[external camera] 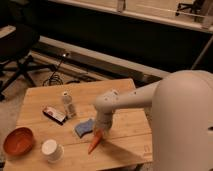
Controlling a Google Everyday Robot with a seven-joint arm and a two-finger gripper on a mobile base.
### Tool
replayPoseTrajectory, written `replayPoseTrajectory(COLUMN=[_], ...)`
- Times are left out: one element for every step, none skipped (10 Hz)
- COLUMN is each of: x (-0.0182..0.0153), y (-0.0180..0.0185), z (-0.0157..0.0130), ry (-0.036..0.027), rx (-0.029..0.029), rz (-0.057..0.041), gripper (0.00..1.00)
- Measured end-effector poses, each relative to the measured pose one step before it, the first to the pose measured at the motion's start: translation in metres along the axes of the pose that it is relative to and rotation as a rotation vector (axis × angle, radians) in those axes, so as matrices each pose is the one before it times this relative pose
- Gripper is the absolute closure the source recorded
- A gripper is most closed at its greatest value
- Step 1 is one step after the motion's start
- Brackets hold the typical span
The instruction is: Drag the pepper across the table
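The gripper point(102, 129), its hold impossible to tell, sits over the top of the pepper point(95, 143) near the front edge of the table point(127, 147), where loose contact could let the pepper slip free or roll off.

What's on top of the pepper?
The robot's tool sits over the top end of the pepper, on the table. Only its pointy lower half shows; the stem end is covered.

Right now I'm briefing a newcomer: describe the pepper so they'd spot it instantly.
On the light wooden table, look toward the near edge, under the gripper. The pepper lies beside the blue sponge: slim, tapered, orange-red, unlike the round bowl.
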Motion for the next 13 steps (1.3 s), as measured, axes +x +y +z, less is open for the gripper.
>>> replayPoseTrajectory(x=[-0.00154,-0.00326,-0.00406,-0.0103,-0.00732,-0.00747,-0.00891,-0.01061,-0.00599,-0.00985,-0.01002,-0.0105,-0.00864], y=[-0.00001,-0.00067,-0.00068,-0.00289,-0.0017,-0.00105,-0.00064,0.00195,0.00215,0.00062,0.00011,0.00007,-0.00036], z=[-0.00097,-0.00176,-0.00175,-0.00353,-0.00164,-0.00113,-0.00071,-0.00074,-0.0005,-0.00134,-0.00264,-0.00394,-0.00347], ry=[0.00091,-0.00002,-0.00181,-0.0074,-0.00557,-0.00525,-0.0058,-0.006,-0.00222,-0.0041,-0.00496,-0.00574,-0.00517], rx=[0.00142,0.00417,0.00586,0.01936,0.01298,0.0131,0.01824,0.02246,0.01257,0.01764,0.01505,0.01407,0.01131], rz=[-0.00333,-0.00322,-0.00241,-0.00497,-0.00388,-0.00354,-0.00537,-0.01069,-0.00677,-0.00568,-0.00401,-0.00454,-0.0037], gripper=[0.68,0.68,0.68,0.68,0.68,0.68,0.68,0.68,0.68,0.68,0.68,0.68,0.68])
